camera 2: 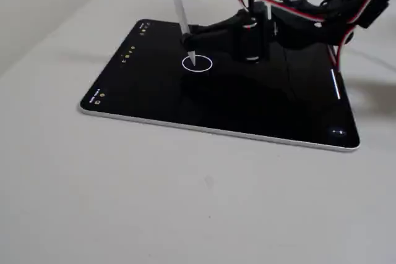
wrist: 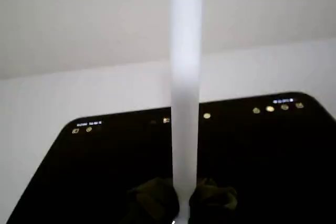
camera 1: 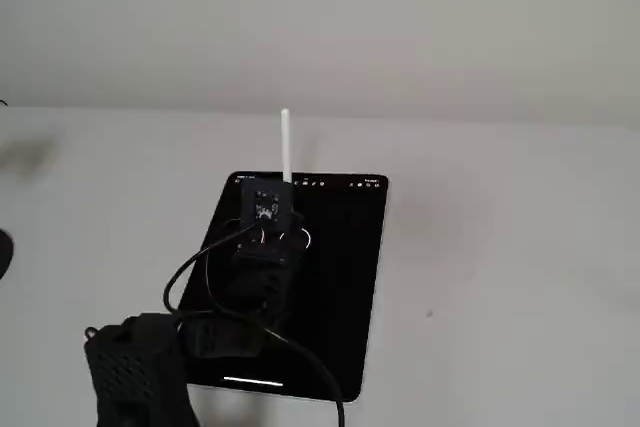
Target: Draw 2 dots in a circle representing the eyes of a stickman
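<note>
Circle (camera 2: 197, 63) mostly hidden by arm in a fixed view; dots too small to be made out anywhere. Stylus (wrist: 185, 77) blurred, cut by top edge in wrist view. Tablet (wrist: 79, 182) corners cropped there. Gripper (camera 2: 189, 40) jaws closed on the stylus.

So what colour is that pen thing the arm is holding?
White: the stylus shows best in a fixed view, its tip inside the circle on the black tablet.

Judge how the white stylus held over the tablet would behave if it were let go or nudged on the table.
The stylus looks like a straight, smooth, round rod, so it is probably stiff and apt to roll. It looks thin, so likely light. The hand grips it low with its tip inside the circle, so released it would probably topple onto the tablet.
</note>
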